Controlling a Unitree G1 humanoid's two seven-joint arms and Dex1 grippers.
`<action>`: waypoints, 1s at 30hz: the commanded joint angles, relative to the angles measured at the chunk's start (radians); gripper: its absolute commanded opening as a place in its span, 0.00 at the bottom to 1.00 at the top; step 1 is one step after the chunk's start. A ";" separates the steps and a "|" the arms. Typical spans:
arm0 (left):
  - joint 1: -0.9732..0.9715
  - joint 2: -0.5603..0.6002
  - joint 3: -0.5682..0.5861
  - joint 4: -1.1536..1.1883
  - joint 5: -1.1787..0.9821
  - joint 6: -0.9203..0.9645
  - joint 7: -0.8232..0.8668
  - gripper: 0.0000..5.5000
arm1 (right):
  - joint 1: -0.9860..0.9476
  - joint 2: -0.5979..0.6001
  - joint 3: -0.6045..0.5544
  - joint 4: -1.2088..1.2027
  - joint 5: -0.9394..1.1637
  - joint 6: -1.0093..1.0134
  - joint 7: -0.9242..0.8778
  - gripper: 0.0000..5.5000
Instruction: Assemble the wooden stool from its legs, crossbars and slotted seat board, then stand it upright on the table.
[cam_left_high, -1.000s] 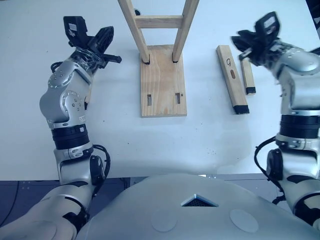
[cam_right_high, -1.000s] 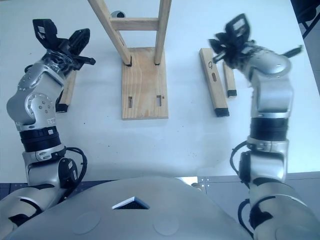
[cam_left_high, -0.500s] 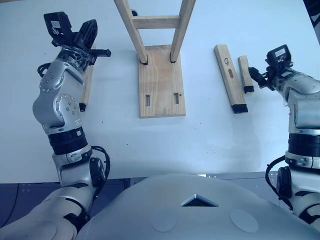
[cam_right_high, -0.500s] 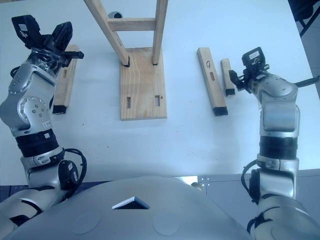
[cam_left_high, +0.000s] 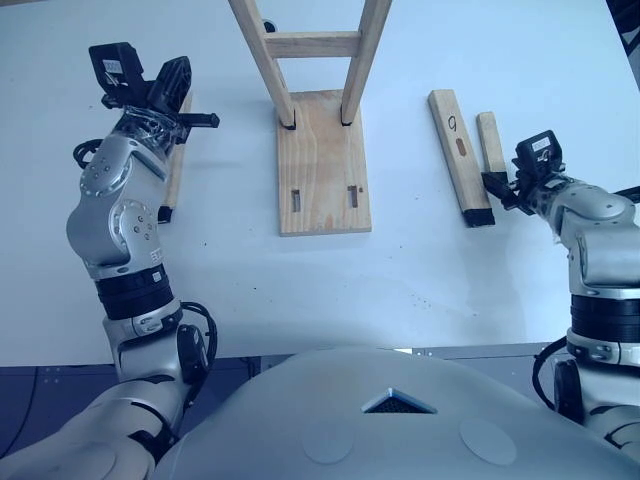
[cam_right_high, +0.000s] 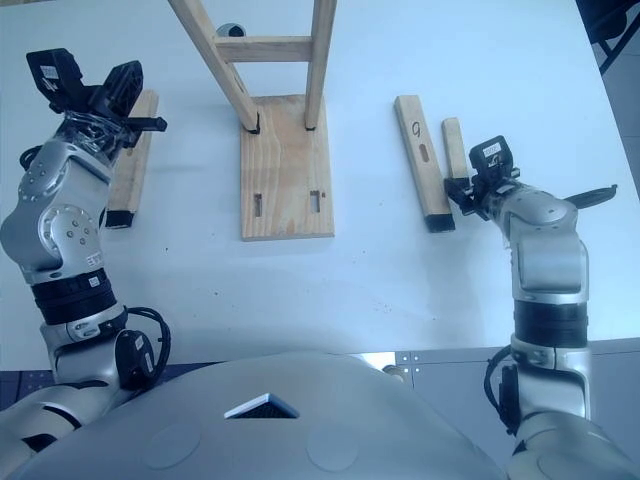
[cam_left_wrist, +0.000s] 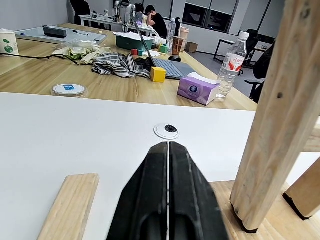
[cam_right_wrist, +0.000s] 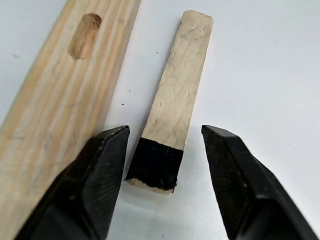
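Straddling the short crossbar (cam_right_wrist: 180, 85): right gripper (cam_right_wrist: 165, 132), parted.

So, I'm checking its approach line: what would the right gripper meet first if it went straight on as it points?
Probably the black-tipped end of the short wooden bar, which sits between the open jaws of the right gripper. The slotted leg lies close beside one jaw; depth is unclear.

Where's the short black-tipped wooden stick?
The stick lies on the white table's right side, beside the longer slotted wooden plank, black end inside the open right hand.
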 joint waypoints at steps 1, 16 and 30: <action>-0.028 0.008 0.032 -0.039 -0.008 -0.036 0.015 0.00 | 0.070 0.024 -0.002 0.054 0.024 0.067 -0.016 0.37; -0.337 -0.030 0.151 -0.267 -0.571 0.079 0.154 0.03 | -0.298 0.151 -0.073 -0.019 0.079 -0.611 -0.172 0.24; -0.362 -0.012 0.001 -0.297 -0.849 0.138 0.078 0.39 | -0.519 0.194 0.167 -0.082 0.101 -0.847 0.028 0.24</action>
